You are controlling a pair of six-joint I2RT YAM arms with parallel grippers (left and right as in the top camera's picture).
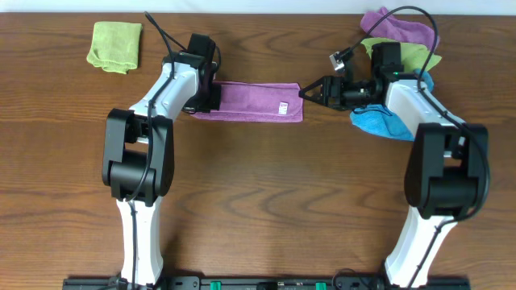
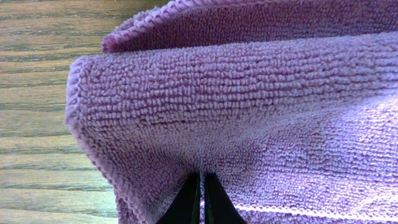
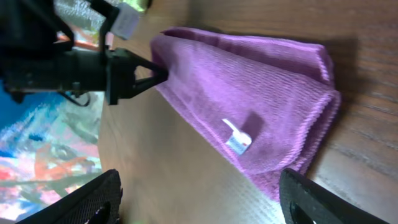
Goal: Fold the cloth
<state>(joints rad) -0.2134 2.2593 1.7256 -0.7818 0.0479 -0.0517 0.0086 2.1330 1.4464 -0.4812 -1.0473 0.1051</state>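
**Table holdings as I see them from my station**

Item 1, the cloth: mauve, folded into a long narrow strip. It lies flat across the upper middle of the table, running left to right. I note a small white label on top near its right end.

Item 2, left claw: I find it closed tight at the strip's left end. The two tips meet on the fabric, and the pile puckers toward them, so I count it as pinching the cloth.

Item 3, right claw: it stands wide, with nothing between its fingers. It sits just off the strip's right end, pointing along it. Whether it touches the hem I cannot tell.

Item 4, a lime-green cloth: far left corner, well apart from the strip.

Item 5, a heap at far right, beside and under the right arm: a violet cloth, a green cloth and a blue cloth.
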